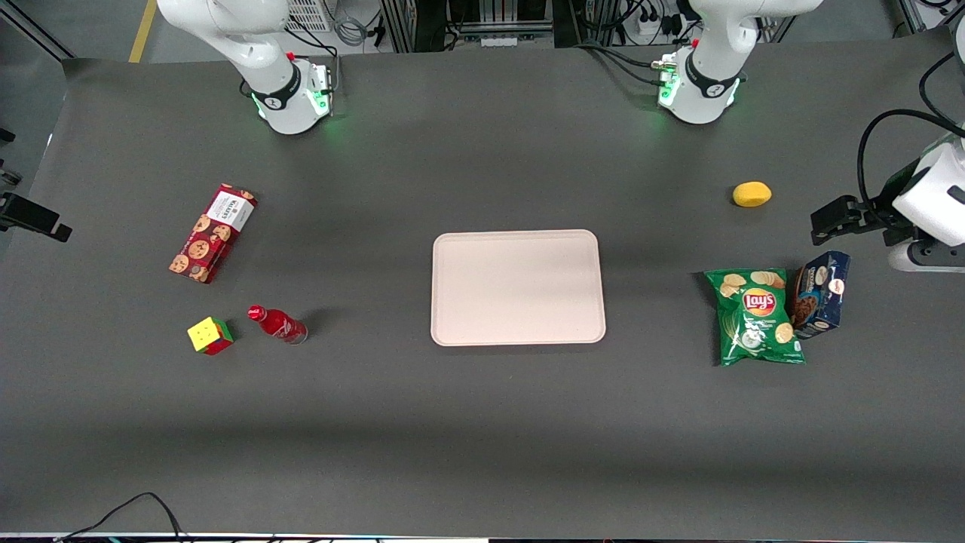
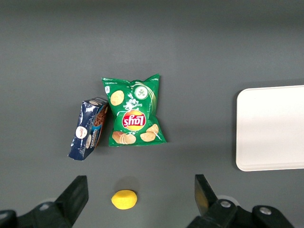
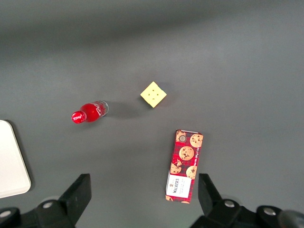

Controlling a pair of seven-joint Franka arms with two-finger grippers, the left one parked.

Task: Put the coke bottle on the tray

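Dark grey worktop (image 1: 482, 422), evenly lit, with the tray (image 1: 518, 287) at its centre as reference. The coke bottle (image 1: 277, 324) stands on the worktop well apart from the tray, toward the working arm's end, with the colour cube (image 1: 209, 335) just beside it. The red cookie box (image 1: 212, 233) lies farther from the front camera than the bottle. The hand (image 3: 145, 194) hangs high above this group, fingers spread wide, holding nothing. Nothing rests on the tray.
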